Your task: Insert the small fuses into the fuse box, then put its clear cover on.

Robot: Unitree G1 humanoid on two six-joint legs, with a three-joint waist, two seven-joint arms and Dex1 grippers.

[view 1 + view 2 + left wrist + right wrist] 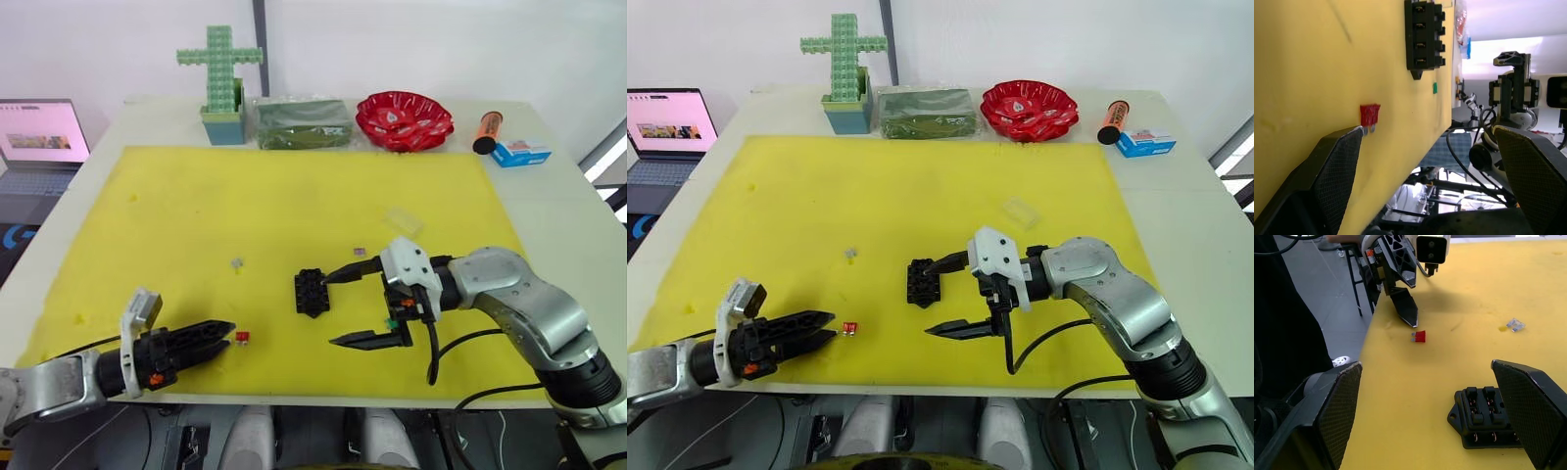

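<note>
From the head views we see the middle of the desk point(568, 211) under a yellow foam mat point(245, 215); the fuse box point(311, 292), a black ribbed block, lies near the mat's middle front, just beside the upper finger of the right gripper point(351, 308), whose jaws stand spread and hold nothing; the left gripper point(223, 335) lies low at the front left, its tips just beside the red fuse point(242, 337), jaws looking nearly together here; a grey fuse point(236, 262) sits alone farther back, a purplish one point(360, 252) lies beyond the right gripper, a green fuse point(391, 322) peeps out by the right wrist; the clear cover point(404, 220) rests flat behind the right arm; along the back edge stand a green block cross point(221, 70), a wrapped green package point(302, 121), a red bowl point(404, 119), an orange tube point(486, 131) and a small blue box point(520, 153); a laptop point(37, 142) sits off to the left.

The left wrist view shows what the head views hide: the jaws are parted, one cross-hatched pad near the red fuse's prongs; the box's four slots show metal contacts.

The right wrist view shows textured pads wide apart, the box between them, the red fuse beyond.
</note>
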